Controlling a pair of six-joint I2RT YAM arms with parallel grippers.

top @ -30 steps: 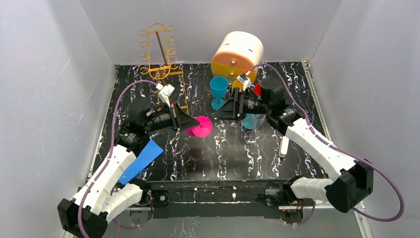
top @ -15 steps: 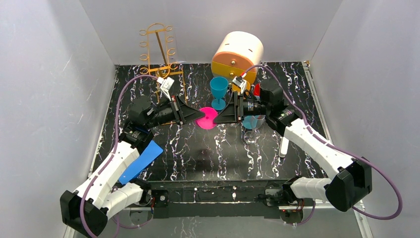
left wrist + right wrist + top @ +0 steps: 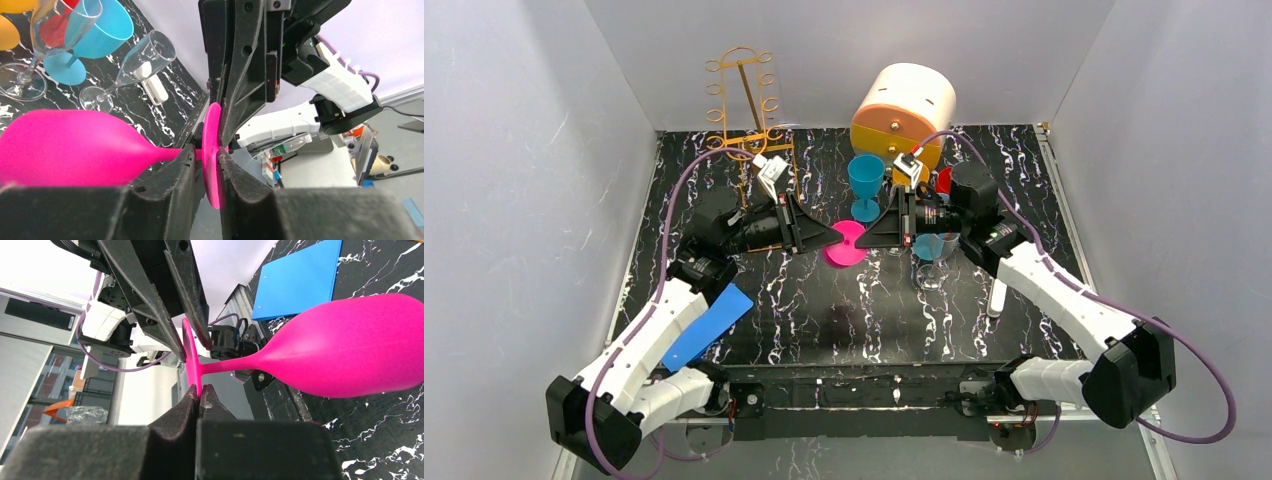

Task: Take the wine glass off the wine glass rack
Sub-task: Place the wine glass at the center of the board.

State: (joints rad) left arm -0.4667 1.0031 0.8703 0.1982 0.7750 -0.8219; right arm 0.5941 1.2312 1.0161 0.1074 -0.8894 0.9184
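Currently, stock entry:

- Item: wine glass (image 3: 844, 243), pink, opaque. Loc.: mid-table, held upside down above the table (image 3: 824, 330) betw. both grippers. Well apart from the wine glass rack (image 3: 744, 100), no contact w/ it.
- Rack: upright at far-left back. No glass made out in its rings from top view.
- Right gripper (image 3: 200, 397): clenched on rim of the glass's foot, fingertips pinched tight on the thin disc. Bowl hangs down.
- Left gripper (image 3: 207, 170): fingers flank the same foot next to the stem. Gap looks a touch wider than the disc, so can't tell if it's gripping or let go.
- Status (est.): removal from rack looks done. Glass now looks mid-handover, left to right. Remaining, prob.: left arm clears off, right carries or sets the glass down.
- Nearby: teal goblet (image 3: 865, 180), clear glasses (image 3: 931, 270), blue sheet (image 3: 709, 325).
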